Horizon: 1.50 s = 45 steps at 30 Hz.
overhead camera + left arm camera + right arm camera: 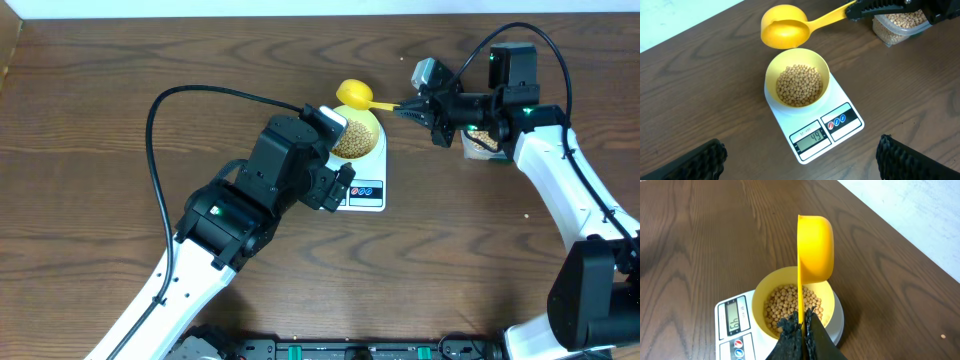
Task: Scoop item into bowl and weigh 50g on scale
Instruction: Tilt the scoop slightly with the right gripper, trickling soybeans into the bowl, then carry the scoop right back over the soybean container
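**Bean weighing station: items in view**

- Right tool [801, 324]: fingers pressed together on the flat handle of a yellow plastic measuring scoop [815, 245]. The scoop juts straight out from the fingertips, turned on its side, its cup hanging over the bowl's rim farthest from this tool.
- Small round pale yellow-green bowl [772, 75]: just ahead of and below the right tool, centred on the scale's platform.
- Small round tan-beige beans [799, 85]: a heap covering the bowl's bottom.
- White flat kitchen scale [786, 116]: directly under the left tool, on the dark wood-grain tabletop [700, 90]. Its grey display appears to read 49.
- Left tool [801, 143]: fingers spread wide, holding nothing, poised above the scale's front edge.
- Clear rectangular plastic tub [900, 25]: under the right tool's wrist, partly filled with more beans.
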Each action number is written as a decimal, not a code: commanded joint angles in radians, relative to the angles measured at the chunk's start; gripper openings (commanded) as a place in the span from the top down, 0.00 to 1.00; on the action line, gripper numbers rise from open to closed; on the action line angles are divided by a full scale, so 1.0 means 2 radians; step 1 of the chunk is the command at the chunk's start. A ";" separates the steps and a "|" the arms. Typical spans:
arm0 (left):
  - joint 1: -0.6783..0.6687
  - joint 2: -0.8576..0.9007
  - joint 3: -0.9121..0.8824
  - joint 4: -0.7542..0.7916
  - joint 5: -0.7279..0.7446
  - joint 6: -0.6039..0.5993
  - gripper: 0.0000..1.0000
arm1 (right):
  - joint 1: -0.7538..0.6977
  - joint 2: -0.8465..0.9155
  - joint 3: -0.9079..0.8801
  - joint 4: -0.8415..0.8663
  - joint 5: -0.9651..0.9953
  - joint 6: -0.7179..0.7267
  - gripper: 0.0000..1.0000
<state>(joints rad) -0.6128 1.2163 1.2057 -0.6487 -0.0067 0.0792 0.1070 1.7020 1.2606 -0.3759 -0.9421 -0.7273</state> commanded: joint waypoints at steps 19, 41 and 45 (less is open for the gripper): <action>-0.002 -0.001 -0.005 -0.001 -0.006 0.001 0.03 | 0.003 0.006 -0.001 0.001 -0.003 -0.008 0.99; -0.002 -0.001 -0.005 -0.001 -0.006 0.001 0.02 | 0.002 0.006 -0.001 0.032 0.001 0.064 0.99; -0.002 -0.001 -0.005 -0.001 -0.006 0.001 0.02 | -0.004 0.006 -0.001 0.083 0.003 0.157 0.99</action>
<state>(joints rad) -0.6128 1.2163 1.2057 -0.6479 -0.0067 0.0792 0.1062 1.7020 1.2602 -0.2481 -0.9276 -0.5873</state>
